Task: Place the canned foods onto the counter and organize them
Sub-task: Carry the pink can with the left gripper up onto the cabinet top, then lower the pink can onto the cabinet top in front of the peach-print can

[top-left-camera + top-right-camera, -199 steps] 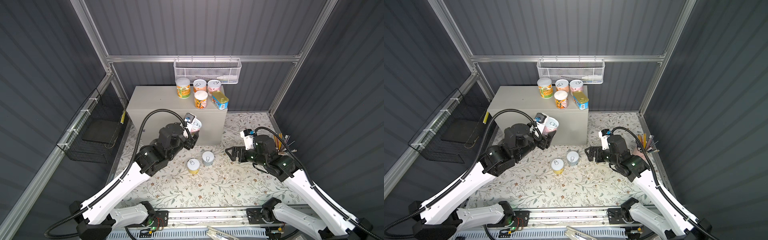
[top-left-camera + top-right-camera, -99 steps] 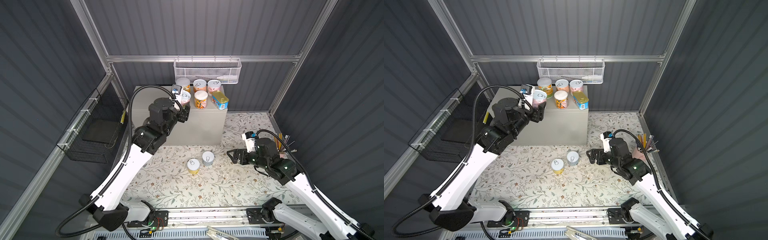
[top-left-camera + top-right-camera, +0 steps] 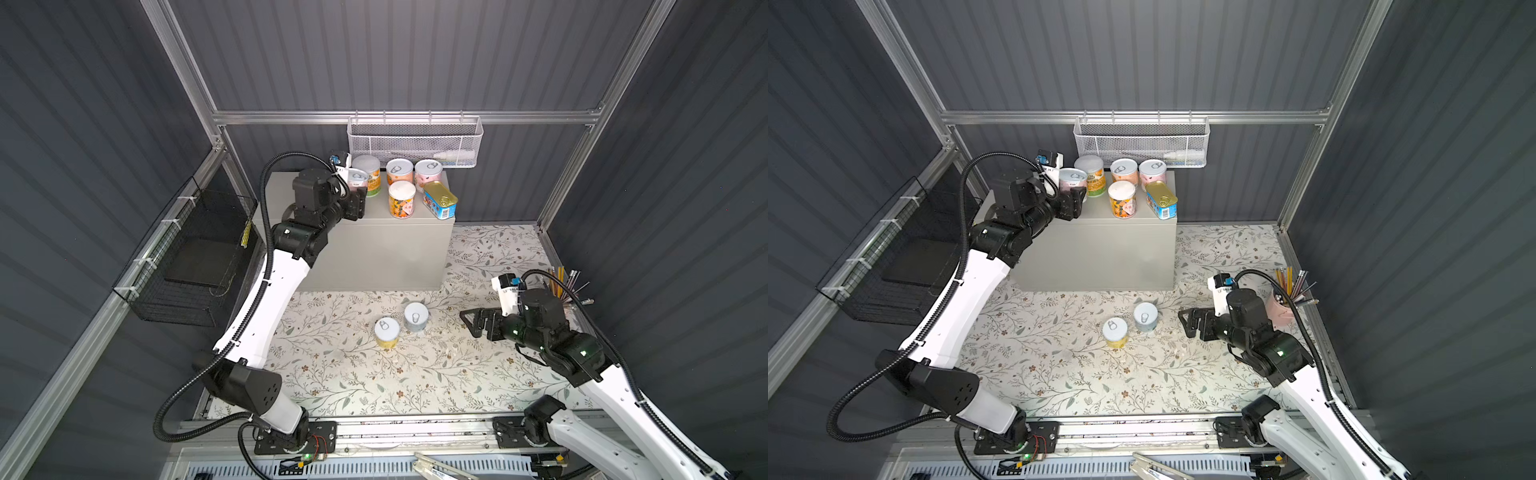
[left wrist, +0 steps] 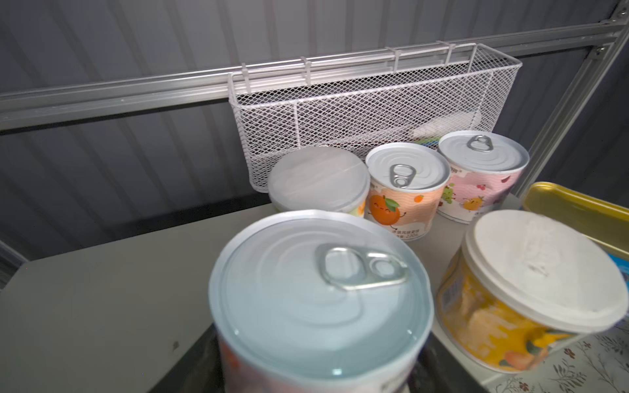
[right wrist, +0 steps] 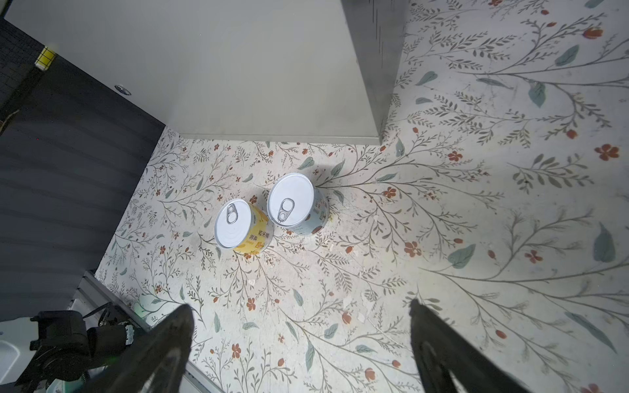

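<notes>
Holding: left gripper (image 3: 1073, 196) fingers clamp the pink can (image 3: 1072, 179) over the surface (image 3: 1096, 210), beside the white-lidded can (image 3: 1090, 173).
Right gripper (image 3: 471, 323): fingers wide, empty.
Mat (image 3: 332, 374): yellow can (image 3: 387, 331), blue can (image 3: 416, 316), both upright.

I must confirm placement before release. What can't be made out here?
Whether the held can touches the counter: base cut off by the left wrist view's edge, hidden by the left end effector in both top views.
The white item in the white mesh basket, left wrist view: veiled by mesh, unidentifiable.
The pink pencil cup, in a top view: partly behind the right arm.
</notes>
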Controlling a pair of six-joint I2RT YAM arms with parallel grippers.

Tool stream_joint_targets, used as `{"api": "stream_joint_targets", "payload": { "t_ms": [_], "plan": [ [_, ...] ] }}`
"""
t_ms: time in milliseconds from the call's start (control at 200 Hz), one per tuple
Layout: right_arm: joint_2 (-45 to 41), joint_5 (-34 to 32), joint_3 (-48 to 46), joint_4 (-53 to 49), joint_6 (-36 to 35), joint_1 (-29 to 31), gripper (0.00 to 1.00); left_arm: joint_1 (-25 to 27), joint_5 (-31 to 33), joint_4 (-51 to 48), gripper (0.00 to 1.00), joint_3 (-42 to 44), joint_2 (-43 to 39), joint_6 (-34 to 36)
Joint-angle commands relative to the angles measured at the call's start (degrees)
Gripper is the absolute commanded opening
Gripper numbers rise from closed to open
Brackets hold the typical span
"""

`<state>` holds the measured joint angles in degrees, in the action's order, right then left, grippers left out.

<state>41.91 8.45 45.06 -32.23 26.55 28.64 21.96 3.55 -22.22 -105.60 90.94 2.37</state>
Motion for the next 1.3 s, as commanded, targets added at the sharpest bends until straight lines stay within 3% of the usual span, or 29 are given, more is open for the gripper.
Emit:
{"api": "stream_joint_targets", "payload": {
  "t_ms": [0,620,685,770,780,795,1066,1296],
  "plan": [
    [-1.9,-1.3,-1.3,-2.1,1.4,-0.2,0.99,-0.6,-5.7,5.8,0.42,-2.4,0.4,-2.4],
    [-7.0,-2.6,-5.3,-5.2,3.4,-0.3,0.99,-0.7,-9.7,13.3,0.44,5.3,2.5,-5.4],
    [-7.1,-2.5,-5.6,-5.2,3.7,-0.3,0.99,-0.7,-9.6,12.9,0.53,5.4,2.7,-5.6],
    [-6.9,-2.4,-5.9,-5.1,4.1,-0.3,0.99,-0.7,-8.7,12.7,0.87,5.9,2.3,-6.4],
    [-6.9,-2.4,-5.9,-5.1,4.2,-0.3,0.99,-0.7,-8.6,12.7,0.96,5.9,2.2,-6.5],
    [-6.8,-2.4,-5.9,-5.0,4.2,-0.3,0.99,-0.7,-8.4,12.7,0.99,6.1,2.1,-6.7],
    [-5.8,-3.2,-6.7,-3.9,5.4,-0.3,0.99,-0.7,-3.8,12.3,1.0,9.9,-2.8,-6.8],
    [-3.3,-3.1,-6.6,-2.4,7.0,-0.3,0.99,-0.7,-3.8,10.9,1.0,12.2,-6.2,-6.9]
  ]
}}
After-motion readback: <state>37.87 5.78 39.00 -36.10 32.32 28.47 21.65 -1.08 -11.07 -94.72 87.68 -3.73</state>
